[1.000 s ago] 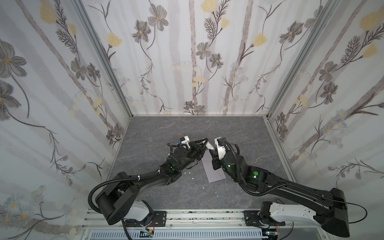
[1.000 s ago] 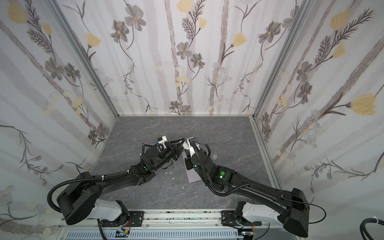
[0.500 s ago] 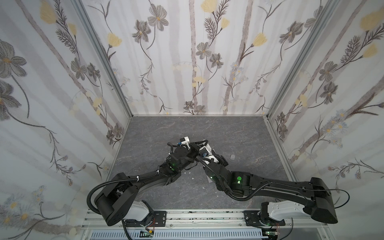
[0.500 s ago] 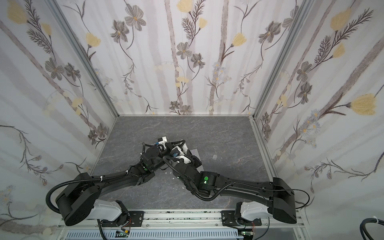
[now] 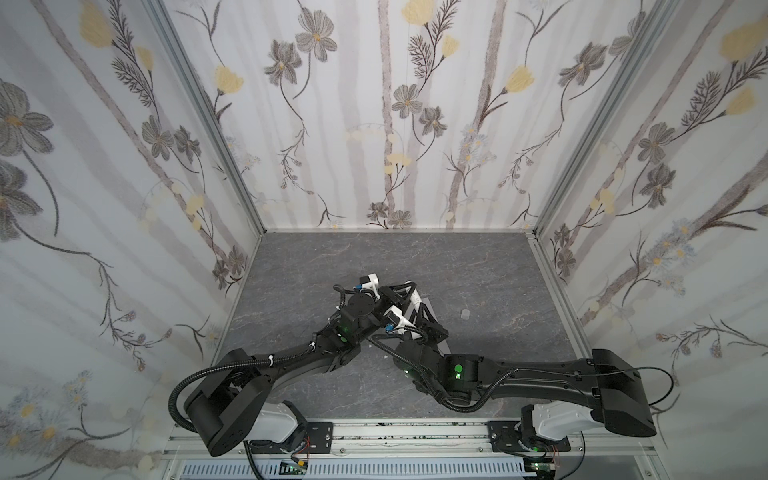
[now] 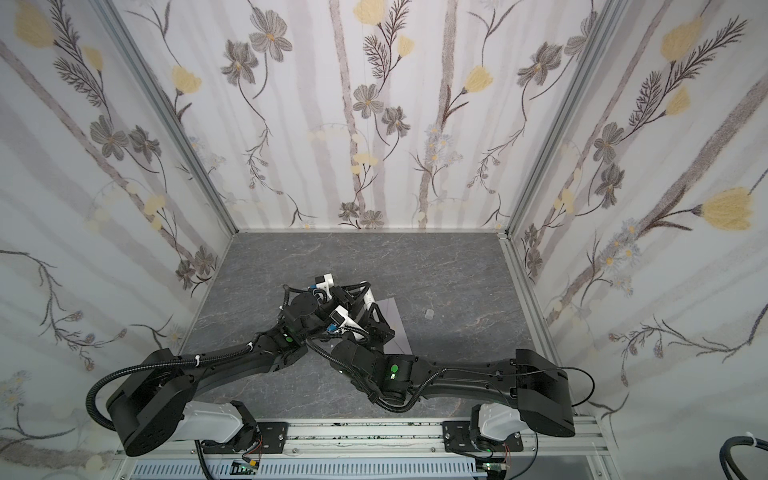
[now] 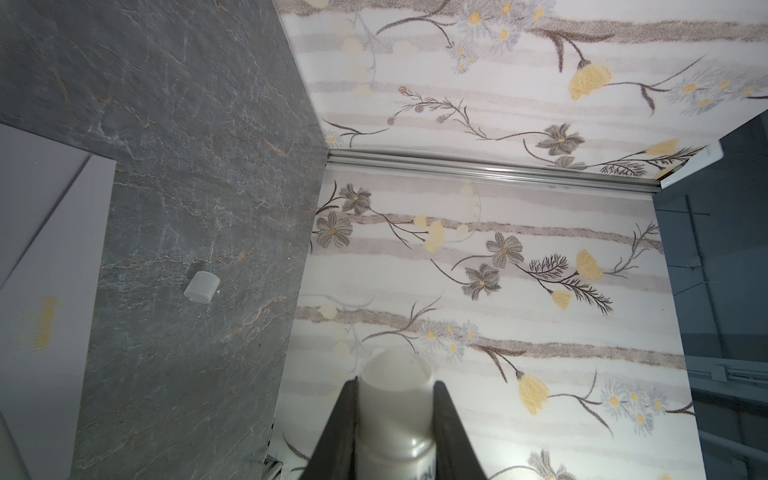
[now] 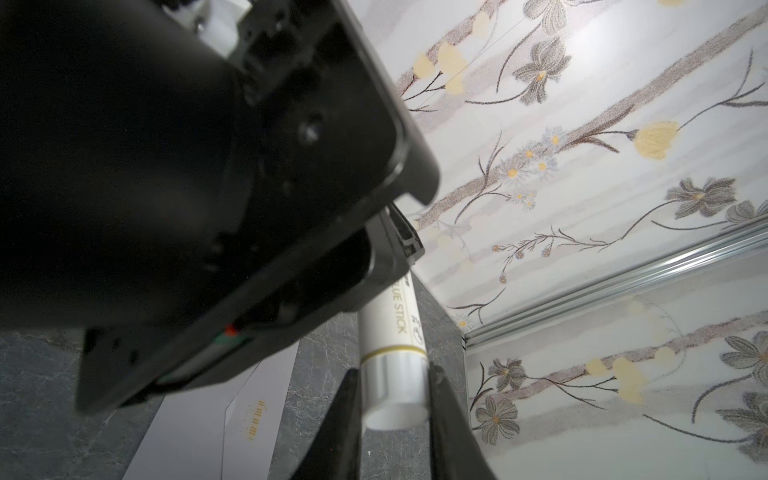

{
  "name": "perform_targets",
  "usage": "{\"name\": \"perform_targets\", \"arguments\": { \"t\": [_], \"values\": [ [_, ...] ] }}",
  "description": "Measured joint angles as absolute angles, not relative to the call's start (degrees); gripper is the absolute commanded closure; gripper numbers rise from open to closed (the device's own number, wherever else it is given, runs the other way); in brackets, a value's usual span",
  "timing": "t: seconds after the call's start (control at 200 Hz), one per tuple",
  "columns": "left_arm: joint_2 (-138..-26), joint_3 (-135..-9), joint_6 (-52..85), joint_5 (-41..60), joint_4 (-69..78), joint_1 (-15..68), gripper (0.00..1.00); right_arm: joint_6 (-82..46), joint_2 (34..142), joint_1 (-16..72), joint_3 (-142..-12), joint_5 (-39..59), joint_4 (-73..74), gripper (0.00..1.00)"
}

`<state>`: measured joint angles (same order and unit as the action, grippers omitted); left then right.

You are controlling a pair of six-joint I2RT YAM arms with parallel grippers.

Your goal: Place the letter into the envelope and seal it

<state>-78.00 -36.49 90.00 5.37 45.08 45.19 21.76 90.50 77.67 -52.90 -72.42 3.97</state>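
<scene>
A white glue stick (image 8: pixel 392 324) hangs in the air between both grippers, above the envelope. My left gripper (image 7: pixel 395 386) is shut on its open top end (image 7: pixel 395 374). My right gripper (image 8: pixel 392 374) is shut on its silver base. In both top views the two grippers, left (image 5: pixel 405 291) and right (image 5: pixel 422 311), meet at the table's middle. The grey-lavender envelope (image 6: pixel 397 320) lies flat under them, largely covered by the arms. Its flap with a small orange mark (image 8: pixel 253 419) shows in the right wrist view. The envelope (image 7: pixel 45 249) also shows in the left wrist view. The letter is out of view.
The glue stick's translucent cap (image 5: pixel 466 314) lies on the dark stone-pattern table (image 5: pixel 374 257), right of the envelope; it also shows in the left wrist view (image 7: pixel 201 286). Flowered walls close the table on three sides. The left wrist's black housing (image 8: pixel 166 166) fills much of the right wrist view.
The right gripper has sunk only slightly, its wrist turning at the glue stick's base. The left arm has hardly moved and keeps its hold.
</scene>
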Motion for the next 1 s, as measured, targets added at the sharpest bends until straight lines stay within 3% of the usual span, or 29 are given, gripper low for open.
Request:
{"name": "perform_targets", "arguments": {
  "t": [0.26, 0.59, 0.999],
  "values": [
    [-76.66, -36.29, 90.02, 4.73, 45.93, 45.41, 1.0, 19.92, 89.25, 77.67, -54.19, -70.32, 1.91, 0.48],
    [-74.83, -36.1, 88.2, -0.4, 47.88, 44.93, 1.0, -2.35, 78.3, 75.5, -56.31, -51.94, -5.69, 0.43],
    [-72.99, -36.1, 84.31, -7.14, 48.25, 45.63, 1.0, -31.22, 56.93, 59.27, -39.35, -25.74, 4.95, 0.34]
  ]
}}
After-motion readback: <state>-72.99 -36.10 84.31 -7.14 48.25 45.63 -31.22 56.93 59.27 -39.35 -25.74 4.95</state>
